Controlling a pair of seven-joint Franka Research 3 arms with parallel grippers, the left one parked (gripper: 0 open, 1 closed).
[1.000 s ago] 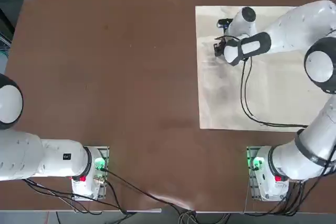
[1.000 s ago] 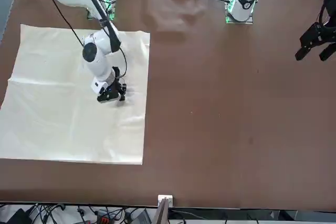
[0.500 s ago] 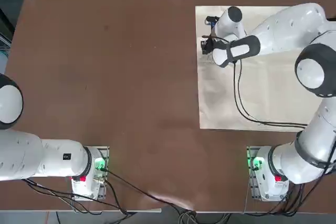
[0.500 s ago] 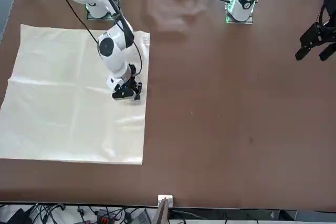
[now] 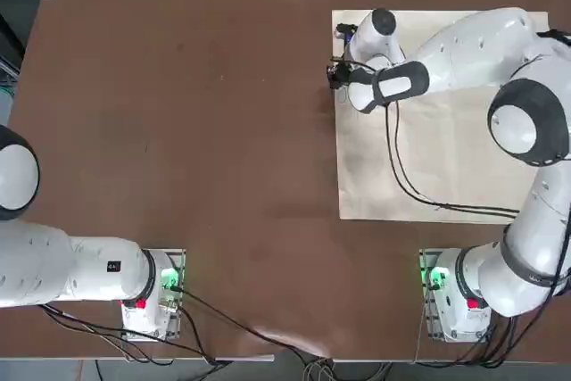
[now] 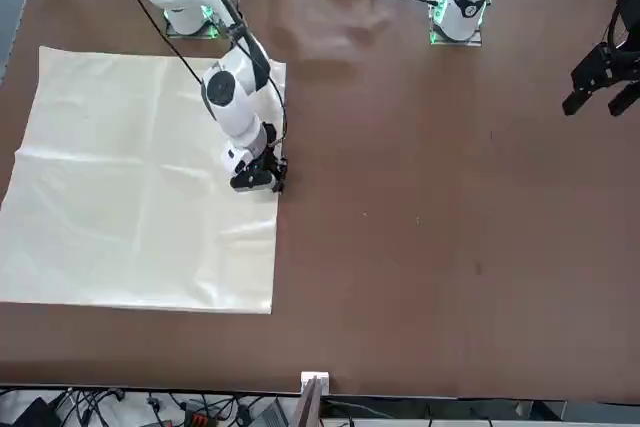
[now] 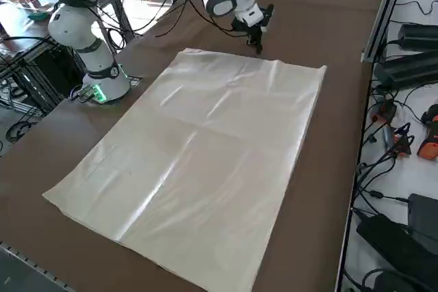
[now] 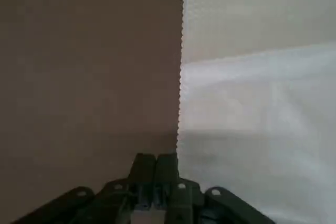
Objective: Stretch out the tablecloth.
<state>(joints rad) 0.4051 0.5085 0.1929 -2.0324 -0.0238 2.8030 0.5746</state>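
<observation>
Now, in the top view, the end effector [image 5: 336, 75] has travelled leftward over the tablecloth [image 5: 446, 153] since a second ago and reached its inner edge; the cloth, on the right side of the brown counter [image 5: 223, 131], keeps the same outline. That suggests the sweep has smoothed rather than dragged it. The front view shows the same shift: the end effector was inside the sheet and is now at its border, beside bare counter. In the right side view the cloth lies broad and flat, with a few soft creases, so stretching looks nearly done. In the right wrist view the fingers [image 8: 167, 169] are pressed together beside the cloth's edge, apparently pinching nothing.
</observation>
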